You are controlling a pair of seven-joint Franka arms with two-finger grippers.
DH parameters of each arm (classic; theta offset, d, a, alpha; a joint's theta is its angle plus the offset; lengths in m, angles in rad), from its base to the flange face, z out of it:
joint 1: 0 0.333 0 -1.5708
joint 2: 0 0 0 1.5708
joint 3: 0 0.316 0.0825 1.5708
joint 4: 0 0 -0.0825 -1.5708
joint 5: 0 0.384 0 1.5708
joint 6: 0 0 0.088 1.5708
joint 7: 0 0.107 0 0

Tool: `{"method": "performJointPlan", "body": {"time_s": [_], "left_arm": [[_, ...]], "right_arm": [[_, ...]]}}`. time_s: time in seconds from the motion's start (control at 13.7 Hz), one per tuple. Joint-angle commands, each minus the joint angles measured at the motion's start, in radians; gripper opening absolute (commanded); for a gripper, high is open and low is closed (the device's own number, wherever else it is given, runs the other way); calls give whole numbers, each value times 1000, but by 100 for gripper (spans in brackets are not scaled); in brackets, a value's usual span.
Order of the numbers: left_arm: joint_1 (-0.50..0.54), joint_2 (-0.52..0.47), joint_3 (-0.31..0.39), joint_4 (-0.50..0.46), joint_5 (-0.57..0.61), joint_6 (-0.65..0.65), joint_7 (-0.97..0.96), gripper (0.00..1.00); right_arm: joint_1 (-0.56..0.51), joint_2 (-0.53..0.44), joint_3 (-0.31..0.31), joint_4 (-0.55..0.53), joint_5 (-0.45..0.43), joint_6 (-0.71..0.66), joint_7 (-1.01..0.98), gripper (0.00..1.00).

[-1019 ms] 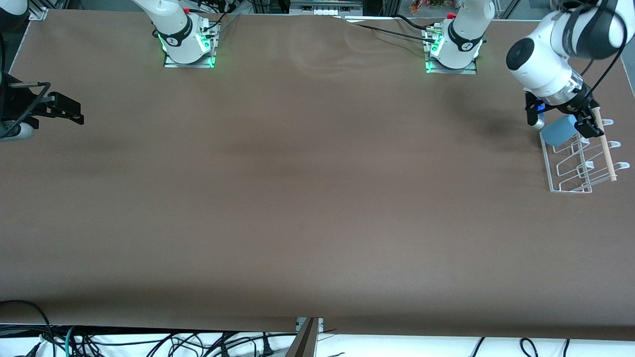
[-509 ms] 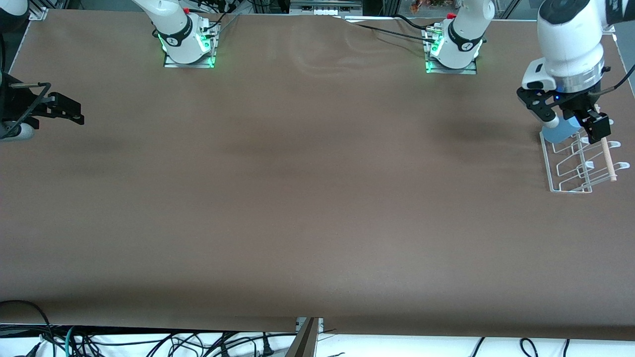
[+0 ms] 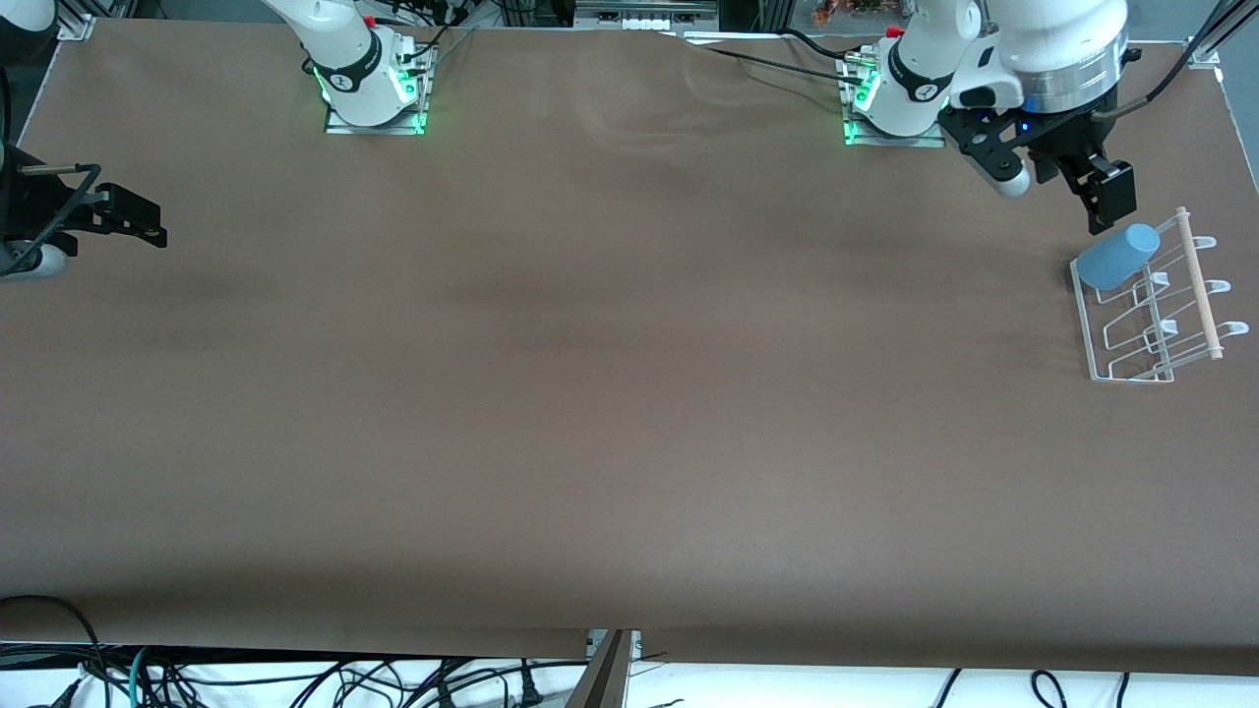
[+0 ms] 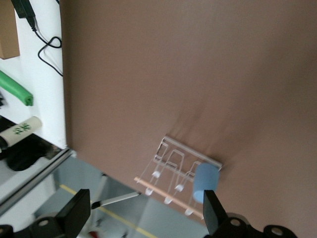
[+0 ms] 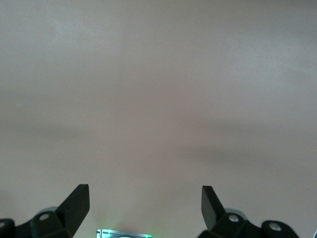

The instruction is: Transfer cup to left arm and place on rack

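Observation:
The light-blue cup (image 3: 1116,258) lies tilted on the rack (image 3: 1151,315), at the rack's end nearest the arm bases, by the wooden dowel (image 3: 1200,283). It also shows in the left wrist view (image 4: 205,181) on the rack (image 4: 174,163). My left gripper (image 3: 1067,192) is open and empty, up in the air over the table between the left arm's base and the rack, apart from the cup. My right gripper (image 3: 128,218) is open and empty at the right arm's end of the table, where that arm waits.
The two arm bases (image 3: 374,84) (image 3: 900,98) with green lights stand along the table's back edge. Cables lie off the table edge nearest the front camera. In the left wrist view a green tube (image 4: 17,91) and cables lie past the table's edge.
My left gripper moved away from the cup, which stays on the rack. The gripper rose and drew back toward the left arm's base. The right arm has not moved.

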Motion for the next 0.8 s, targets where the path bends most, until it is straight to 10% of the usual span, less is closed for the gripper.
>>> {"method": "performJointPlan", "body": {"time_s": [0.0, 0.44, 0.73], "left_arm": [[26, 41, 58, 45, -166, 7, -145, 100], [-147, 174, 227, 124, -262, 84, -842, 100], [-282, 248, 412, 281, -299, -48, -958, 100]], "right_arm": [[-7, 9, -2, 20, 17, -11, 1, 100], [-5, 10, -2, 26, 17, -13, 1, 100], [-7, 10, -2, 26, 15, -10, 1, 100]]}}
